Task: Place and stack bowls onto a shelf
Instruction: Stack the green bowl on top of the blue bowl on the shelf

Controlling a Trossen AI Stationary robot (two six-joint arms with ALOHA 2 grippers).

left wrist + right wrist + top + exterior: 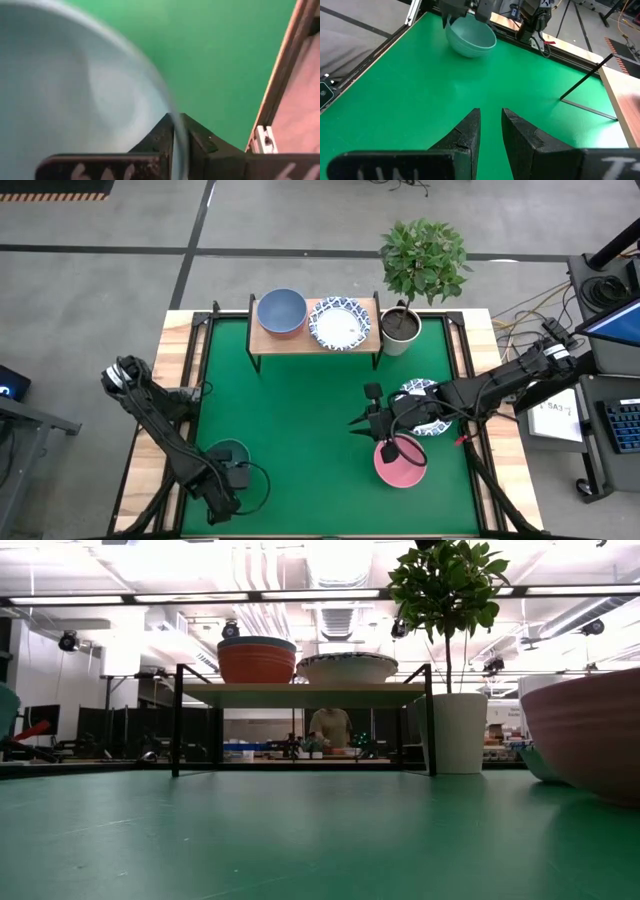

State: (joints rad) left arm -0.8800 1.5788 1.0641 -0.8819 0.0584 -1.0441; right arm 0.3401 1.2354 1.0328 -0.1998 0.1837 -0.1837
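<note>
Near the tabletop's [300, 430] front-left corner, the left tool [175, 131] pinches the teal bowl's [470, 37] rim; lift it level toward the shelf [268, 340]. Right tool [491, 131], slightly parted, empty, waits mid-tabletop.

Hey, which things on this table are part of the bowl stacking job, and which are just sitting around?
Job: shelf; blue bowl and patterned bowl on it; teal bowl in left end effector; pink bowl and second patterned bowl on the table.
Just there: potted plant; person behind.

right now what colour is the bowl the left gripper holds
Pale teal bowl, held by the left gripper; clearest in the right wrist view.
</note>
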